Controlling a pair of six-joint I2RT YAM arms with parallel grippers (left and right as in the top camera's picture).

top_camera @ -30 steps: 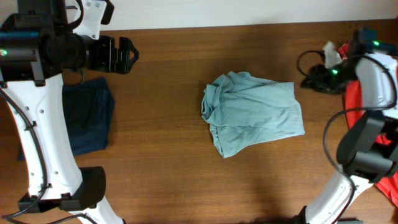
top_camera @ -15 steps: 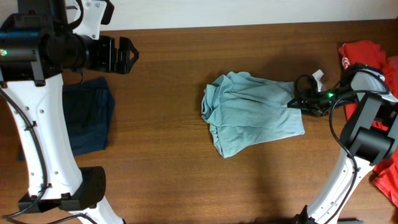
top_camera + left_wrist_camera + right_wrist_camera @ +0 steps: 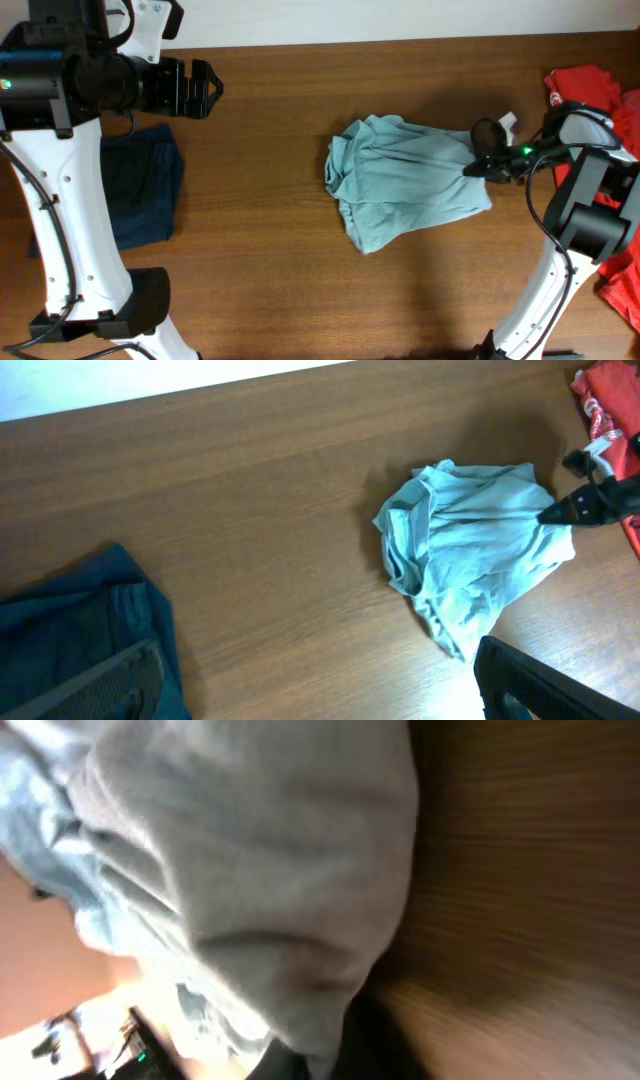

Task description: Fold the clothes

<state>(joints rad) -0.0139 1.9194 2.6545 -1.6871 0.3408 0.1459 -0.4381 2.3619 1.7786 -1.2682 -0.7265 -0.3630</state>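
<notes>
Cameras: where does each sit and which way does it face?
Overhead: above the table, looking straight down; left arm and right arm, grey-blue T-shirt in the middle.
Left wrist: raised at the left, looking across at the T-shirt; own dark fingers at bottom.
Right wrist: low, pressed close to the T-shirt's edge; own jaws barely visible.
Shared: all show the T-shirt; overhead and left wrist also the right gripper at it.

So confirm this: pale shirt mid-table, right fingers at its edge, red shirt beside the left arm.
Wrong on one count: the overhead view shows the red shirt beside the right arm. The rest holds: pale shirt mid-table, right fingers at its edge.
</notes>
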